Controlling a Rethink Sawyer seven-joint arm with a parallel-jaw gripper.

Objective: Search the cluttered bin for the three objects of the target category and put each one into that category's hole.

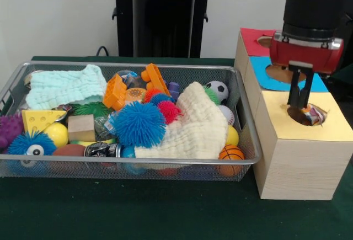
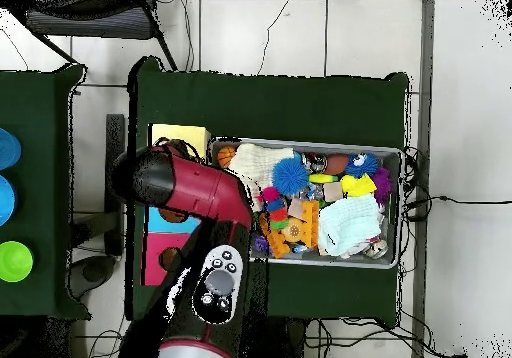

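Note:
My gripper [image 1: 299,105] hangs just above the dark hole [image 1: 298,117] in the yellow top of the wooden box [image 1: 298,163], closed and holding nothing. A crinkled, shiny wrapper-like item [image 1: 315,115] lies in that hole, beside the fingertips. To the left, the wire bin [image 1: 242,113] is full of clutter: a blue spiky ball [image 1: 139,124], a white cloth [image 1: 193,127], a mint cloth [image 1: 63,85], orange bricks [image 1: 154,77], a soccer ball [image 1: 219,89] and a small basketball [image 1: 231,153]. In the overhead view my arm [image 2: 200,189] covers the gripper and most of the box.
The box also has a blue section [image 1: 259,66] and a red section [image 1: 251,38] behind the yellow one, each with a hole. It stands close against the bin's right wall. A side table carries blue and green discs [image 2: 12,259].

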